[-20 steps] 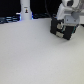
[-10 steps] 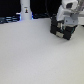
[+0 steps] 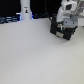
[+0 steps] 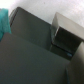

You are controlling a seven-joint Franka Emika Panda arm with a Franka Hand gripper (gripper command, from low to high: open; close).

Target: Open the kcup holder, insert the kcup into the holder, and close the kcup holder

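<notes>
Hovering low over the black boxy kcup holder (image 3: 62, 31) at the pale bench (image 3: 35, 55) edge, presumably lining up on a drawer front, pincer (image 3: 64, 24) opening impossible to tell.

A dark boxy holder (image 4: 35, 47) fills most of the wrist view, its flat grey-black faces meeting at pale edges; beside it a lighter tan block (image 4: 66, 31) with a shadowed hollow under it; a green patch (image 4: 5, 24) sits at the picture's edge, touching the holder's outline; all is blurred, details unreadable.
</notes>
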